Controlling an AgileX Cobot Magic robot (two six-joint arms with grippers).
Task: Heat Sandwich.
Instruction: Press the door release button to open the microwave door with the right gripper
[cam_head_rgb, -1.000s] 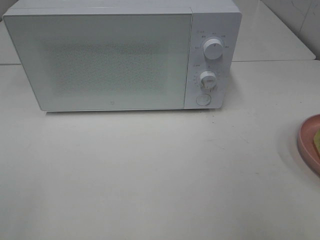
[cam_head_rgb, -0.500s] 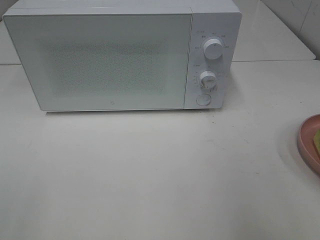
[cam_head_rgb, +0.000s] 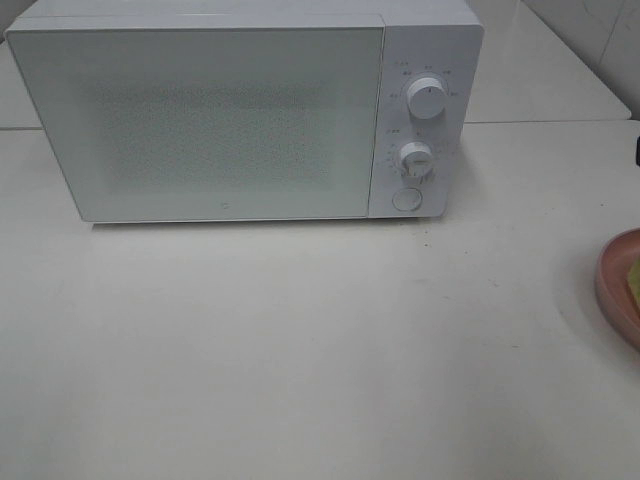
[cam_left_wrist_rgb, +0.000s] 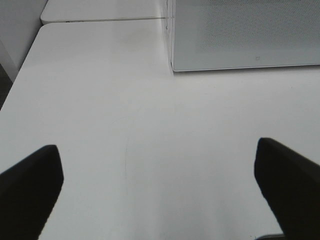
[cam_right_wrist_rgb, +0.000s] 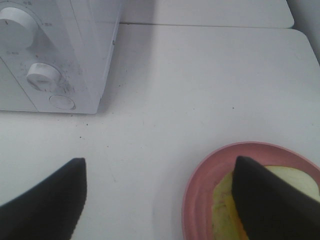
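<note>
A white bench (cam_head_rgb: 300, 350) fills most of the high view. Its matt top is evenly lit, with only soft shadows and a few faint scuffs and specks. A second white bench (cam_head_rgb: 545, 75) butts against its far edge between 1 and 2 o'clock, a thin seam marking the join, and beyond it, in the far corner at 2 o'clock, stands a wall (cam_head_rgb: 605, 30) of pale tiles with thin grey joints.

I record my left gripper (cam_left_wrist_rgb: 156, 150) with jaws spread wide and unloaded. My right gripper (cam_right_wrist_rgb: 160, 162) stands likewise parted, gripping nothing.
</note>
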